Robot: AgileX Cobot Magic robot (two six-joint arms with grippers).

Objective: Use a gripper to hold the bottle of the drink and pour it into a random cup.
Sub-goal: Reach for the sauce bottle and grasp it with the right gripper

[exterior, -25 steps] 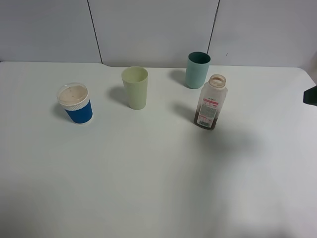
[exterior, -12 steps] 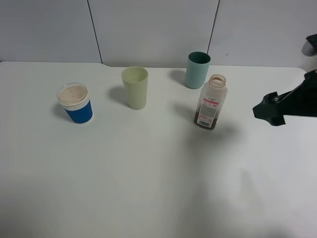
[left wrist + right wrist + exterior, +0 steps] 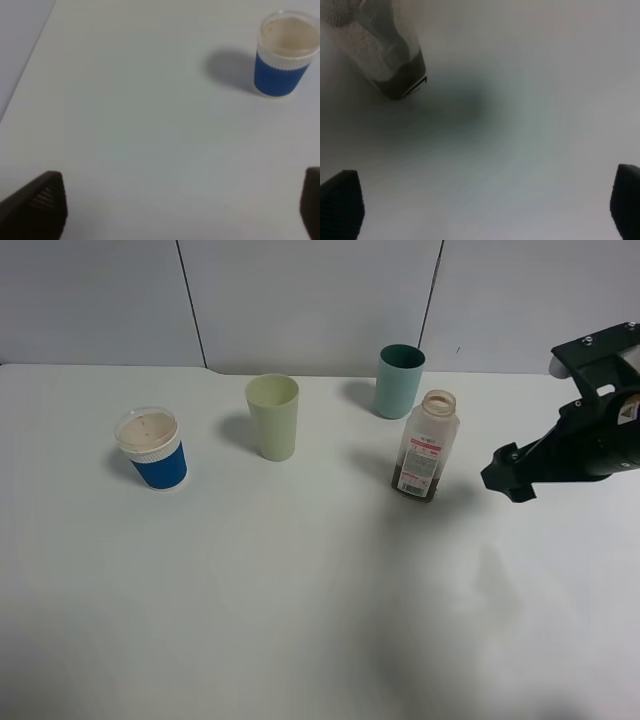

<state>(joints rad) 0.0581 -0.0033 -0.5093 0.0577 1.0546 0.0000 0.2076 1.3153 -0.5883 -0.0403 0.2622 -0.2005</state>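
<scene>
I am holding my right fingers (image 3: 508,477) spread wide and empty, pointing them at the bottle (image 3: 427,445). It is standing upright on the bench (image 3: 300,600) a little ahead of them, not touching. Spread like this, they should fit round its body. The drink (image 3: 412,483) is sitting low in the bottle's base and the neck is showing uncapped, so it looks ready for pouring. Just beyond the bottle the teal cup (image 3: 399,382) is standing nearest, the pale green cup (image 3: 273,417) farther off. The blue cup (image 3: 152,449) is sitting ahead of my left fingers (image 3: 40,205), which are also parted and gripping nothing. The bench is showing plain matte white, and grey wall panels (image 3: 310,300) are closing it in on the far side
</scene>
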